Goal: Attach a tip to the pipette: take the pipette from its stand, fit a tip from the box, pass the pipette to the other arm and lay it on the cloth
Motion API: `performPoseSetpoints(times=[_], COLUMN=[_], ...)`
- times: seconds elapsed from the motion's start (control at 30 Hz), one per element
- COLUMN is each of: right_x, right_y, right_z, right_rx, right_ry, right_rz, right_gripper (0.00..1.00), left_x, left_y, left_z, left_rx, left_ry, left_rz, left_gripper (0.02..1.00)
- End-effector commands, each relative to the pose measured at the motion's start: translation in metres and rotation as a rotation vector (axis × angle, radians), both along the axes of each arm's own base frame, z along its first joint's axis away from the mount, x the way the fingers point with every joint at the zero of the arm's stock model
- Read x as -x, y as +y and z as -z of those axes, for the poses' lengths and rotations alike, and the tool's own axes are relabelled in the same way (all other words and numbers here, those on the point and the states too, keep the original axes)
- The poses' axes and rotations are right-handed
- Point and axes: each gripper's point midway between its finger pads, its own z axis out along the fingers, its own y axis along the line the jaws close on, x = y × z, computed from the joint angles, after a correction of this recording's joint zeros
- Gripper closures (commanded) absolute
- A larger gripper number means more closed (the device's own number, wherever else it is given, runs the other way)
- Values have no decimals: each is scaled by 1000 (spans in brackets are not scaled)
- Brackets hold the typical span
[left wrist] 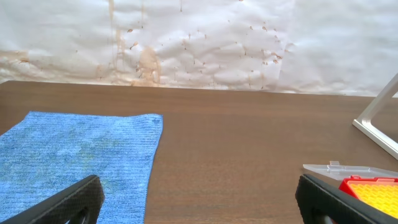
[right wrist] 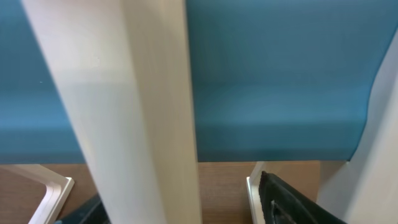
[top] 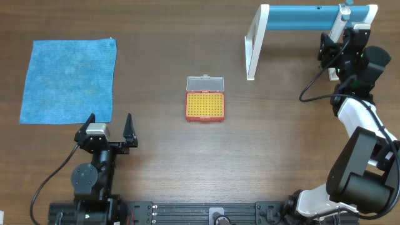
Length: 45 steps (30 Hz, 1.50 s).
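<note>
The white pipette [top: 340, 22] hangs at the right end of the stand's blue bar [top: 294, 17]. My right gripper [top: 333, 49] is at the pipette, open. In the right wrist view the pipette body [right wrist: 143, 112] stands between the fingers, close to one of them and with a gap to the other finger [right wrist: 292, 199]; the blue bar [right wrist: 280, 81] is behind it. The tip box [top: 205, 106], an orange rack with its clear lid [top: 205, 83] folded back, sits mid-table. The blue cloth [top: 69, 81] lies at the far left. My left gripper [top: 107, 125] rests open and empty just in front of the cloth.
The stand's white side frame [top: 252, 44] rises at the back right of the tip box and also shows as the white frame [left wrist: 379, 118]. In the left wrist view the cloth [left wrist: 68, 155] and tip box [left wrist: 373, 190] flank bare brown table, with a white wall behind.
</note>
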Motion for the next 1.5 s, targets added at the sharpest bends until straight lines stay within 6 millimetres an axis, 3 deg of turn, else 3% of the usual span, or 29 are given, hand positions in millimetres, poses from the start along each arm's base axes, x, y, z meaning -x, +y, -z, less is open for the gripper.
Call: performPoseSetpoints(times=[0.03,0.17,0.4,0.57,0.77,0.8,0.9,1.0,1.07,1.1,1.17,1.27,1.33,1.5], right_x=[-5,-5,-5,-3,15,22,36,54,69,78,93,116,129,150], right_y=[4,4,4,8,15,19,39,81,133,170,224,289,323,373], right_z=[-4,-4,-4,-17,-89,-110,-138,-162,-170,-170,-166,-149,-123,-82], right_rx=[-7,-23,-23,-27,36,53,65,-8,-57,-71,-78,-90,-116,-140], right_ry=[-12,-11,-11,-37,-179,-220,-277,-318,-322,-320,-343,-383,-371,-381], right_rz=[-17,-14,-14,-29,-32,-38,-128,-314,-521,-649,-810,-969,-1018,-1149], right_gripper=[424,511,785,853,921,928,923,923,923,923,923,925,925,923], left_x=[0,0,0,0,0,0,0,0,0,0,0,0,0,0], left_y=[0,0,0,0,0,0,0,0,0,0,0,0,0,0], left_z=[1,1,1,1,1,1,1,1,1,1,1,1,1,1], left_rx=[-6,-6,-6,-6,-6,-6,-6,-6,-6,-6,-6,-6,-6,-6], left_ry=[3,3,3,3,3,2,3,3,3,3,3,3,3,3], left_rz=[-3,-3,-3,-3,-3,-3,-3,-3,-3,-3,-3,-3,-3,-3], left_gripper=[20,20,20,18,20,20,20,20,20,20,20,20,20,20])
